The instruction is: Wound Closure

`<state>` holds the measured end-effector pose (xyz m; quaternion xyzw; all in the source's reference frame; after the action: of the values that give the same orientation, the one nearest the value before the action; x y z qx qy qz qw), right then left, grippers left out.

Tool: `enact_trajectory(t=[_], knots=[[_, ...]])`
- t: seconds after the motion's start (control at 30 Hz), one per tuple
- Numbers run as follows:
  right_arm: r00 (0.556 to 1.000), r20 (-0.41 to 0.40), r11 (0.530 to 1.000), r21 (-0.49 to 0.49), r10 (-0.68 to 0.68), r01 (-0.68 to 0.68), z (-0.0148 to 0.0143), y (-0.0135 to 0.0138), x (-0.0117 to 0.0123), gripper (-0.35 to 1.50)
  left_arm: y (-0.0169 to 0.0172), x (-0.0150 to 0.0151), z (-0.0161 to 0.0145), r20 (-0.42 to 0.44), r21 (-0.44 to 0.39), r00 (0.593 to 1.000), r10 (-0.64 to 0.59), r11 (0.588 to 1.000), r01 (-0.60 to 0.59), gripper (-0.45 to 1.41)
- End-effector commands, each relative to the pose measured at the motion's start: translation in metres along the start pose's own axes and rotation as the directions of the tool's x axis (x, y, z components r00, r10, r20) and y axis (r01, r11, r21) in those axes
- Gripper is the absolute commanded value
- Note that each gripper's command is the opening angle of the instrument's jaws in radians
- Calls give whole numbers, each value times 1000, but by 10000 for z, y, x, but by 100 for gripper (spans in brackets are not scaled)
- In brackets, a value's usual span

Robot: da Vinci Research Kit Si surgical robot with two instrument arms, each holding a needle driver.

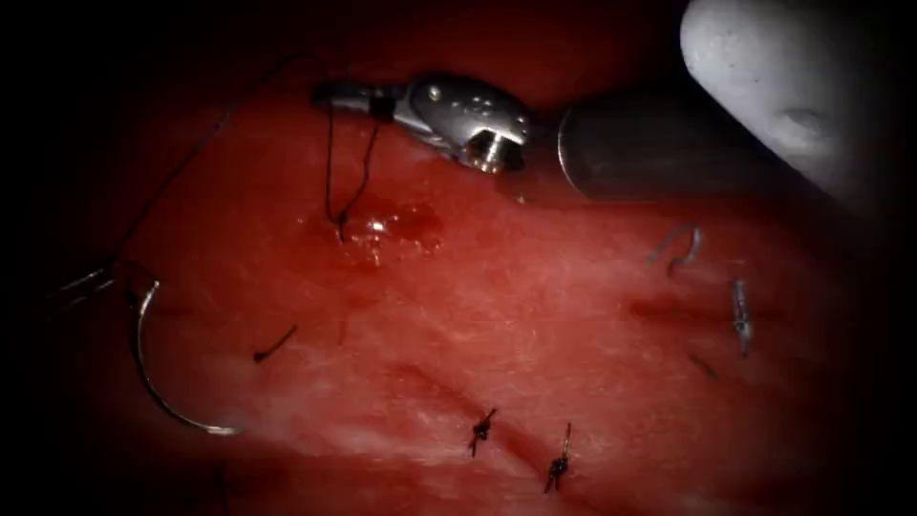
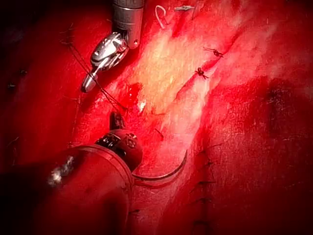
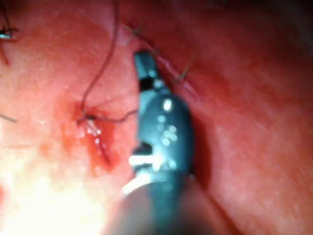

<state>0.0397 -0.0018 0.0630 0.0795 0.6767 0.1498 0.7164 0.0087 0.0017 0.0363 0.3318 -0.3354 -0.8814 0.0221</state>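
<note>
1. The right arm's silver pincer (image 1: 346, 96) is closed on the thin dark thread (image 1: 330, 162), which runs down to the wet red tissue (image 1: 535, 315).
2. The left pincer (image 2: 116, 119) grips the curved steel needle (image 1: 153, 377) at its upper end, and the needle is outside the tissue, left of the cut (image 1: 449, 392).
3. Two dark knots (image 1: 482, 430) sit on the cut.

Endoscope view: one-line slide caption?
Right tool shut on thread above the tissue; needle is held at left.
</note>
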Motion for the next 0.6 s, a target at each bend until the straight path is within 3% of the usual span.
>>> enact_trajectory(t=[0.03,0.17,0.4,0.6], knots=[[1000,-11,1000,13,1,-1,11,-10,-8,-35,4,-2,11,0,-3,1000,-4,1000,4,-45],[999,-52,999,33,0,2,14,-20,-5,-35,6,-22,42,10,-1,1000,-6,1000,6,-45],[995,-98,999,45,1,3,6,-40,2,-35,28,-66,94,170,18,985,7,1000,-10,-45],[993,-122,999,54,1,6,5,-56,7,-35,56,-87,127,231,-1,972,34,999,-35,-45]])
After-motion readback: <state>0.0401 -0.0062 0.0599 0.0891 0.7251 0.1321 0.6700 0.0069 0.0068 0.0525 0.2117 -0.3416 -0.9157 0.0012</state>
